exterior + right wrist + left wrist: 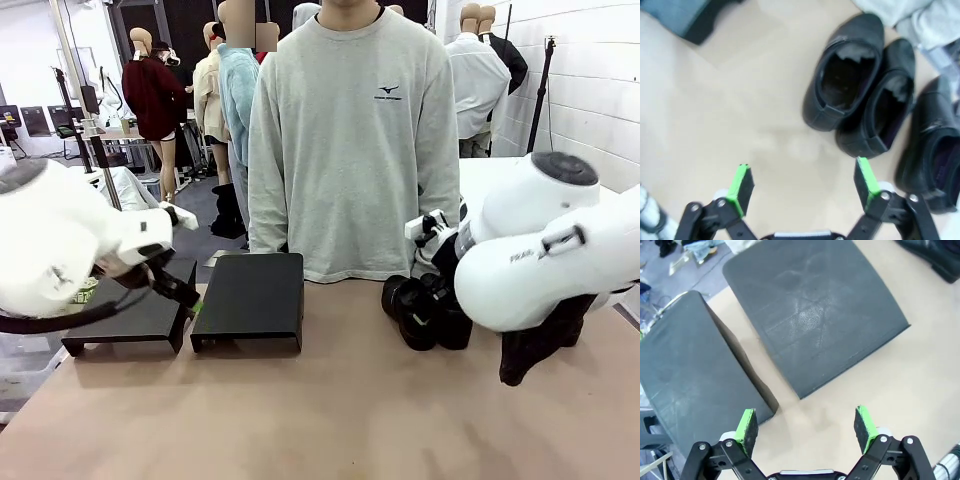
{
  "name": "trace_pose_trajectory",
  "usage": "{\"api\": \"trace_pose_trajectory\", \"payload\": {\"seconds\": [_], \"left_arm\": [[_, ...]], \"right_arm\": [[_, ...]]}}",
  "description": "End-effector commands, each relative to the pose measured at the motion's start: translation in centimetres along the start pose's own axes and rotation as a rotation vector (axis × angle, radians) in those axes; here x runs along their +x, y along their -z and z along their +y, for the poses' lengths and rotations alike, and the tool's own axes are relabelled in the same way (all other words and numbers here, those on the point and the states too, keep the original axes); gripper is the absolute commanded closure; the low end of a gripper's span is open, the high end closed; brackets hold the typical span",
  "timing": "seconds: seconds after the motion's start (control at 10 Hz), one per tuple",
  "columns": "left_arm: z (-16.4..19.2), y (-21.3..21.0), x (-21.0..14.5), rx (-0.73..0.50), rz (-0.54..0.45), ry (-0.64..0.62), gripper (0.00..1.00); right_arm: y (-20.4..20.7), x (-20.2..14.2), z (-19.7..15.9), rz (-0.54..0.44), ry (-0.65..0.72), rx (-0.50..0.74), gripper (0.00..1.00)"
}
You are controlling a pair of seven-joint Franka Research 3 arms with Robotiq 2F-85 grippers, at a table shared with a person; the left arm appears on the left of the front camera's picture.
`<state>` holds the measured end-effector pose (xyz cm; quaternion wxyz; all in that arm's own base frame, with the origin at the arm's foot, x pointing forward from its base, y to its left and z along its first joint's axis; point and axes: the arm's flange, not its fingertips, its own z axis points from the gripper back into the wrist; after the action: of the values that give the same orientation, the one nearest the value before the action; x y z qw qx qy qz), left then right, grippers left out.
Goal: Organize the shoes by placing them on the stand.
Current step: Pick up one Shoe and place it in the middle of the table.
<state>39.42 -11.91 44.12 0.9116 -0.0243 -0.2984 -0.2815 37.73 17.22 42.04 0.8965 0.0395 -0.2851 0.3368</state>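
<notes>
Though close, shoes (875, 107) beyond fingers (866, 182) (apart)

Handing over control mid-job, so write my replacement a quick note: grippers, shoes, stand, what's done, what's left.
Left gripper: open, empty, above the table by the stand.
Right gripper: open, empty, above the table near the shoes.
Shoes: at least three, side by side on the table on the robot's right.
Done: nothing; both stand units are bare.
Left: move every shoe onto the stand.
</notes>
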Motion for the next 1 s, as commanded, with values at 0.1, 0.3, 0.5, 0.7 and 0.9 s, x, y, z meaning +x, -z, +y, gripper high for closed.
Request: {"api": "trace_pose_trajectory", "payload": {"seconds": [0.1, 0.3, 0.5, 0.7, 0.9], "left_arm": [[6.1, -4.2, -2.8, -0.245, 0.000, -0.004, 0.00], [9.2, -6.1, -4.2, -0.382, 0.007, -0.007, 0.00], [10.6, -8.6, -5.5, -0.389, -0.056, -0.006, 0.00], [11.3, -11.3, -6.6, -0.326, -0.094, -0.008, 0.00], [11.7, -12.4, -7.4, -0.256, -0.120, 0.029, 0.00]], "right_arm": [[-7.5, -3.8, -4.1, -0.078, 0.052, 0.122, 0.00], [-12.6, -7.2, -6.7, -0.151, 0.092, 0.149, 0.00], [-16.2, -10.0, -8.5, -0.206, 0.125, 0.177, 0.00], [-19.4, -11.9, -10.0, -0.248, 0.119, 0.211, 0.00], [-19.8, -12.8, -11.2, -0.280, 0.130, 0.227, 0.00]]}}
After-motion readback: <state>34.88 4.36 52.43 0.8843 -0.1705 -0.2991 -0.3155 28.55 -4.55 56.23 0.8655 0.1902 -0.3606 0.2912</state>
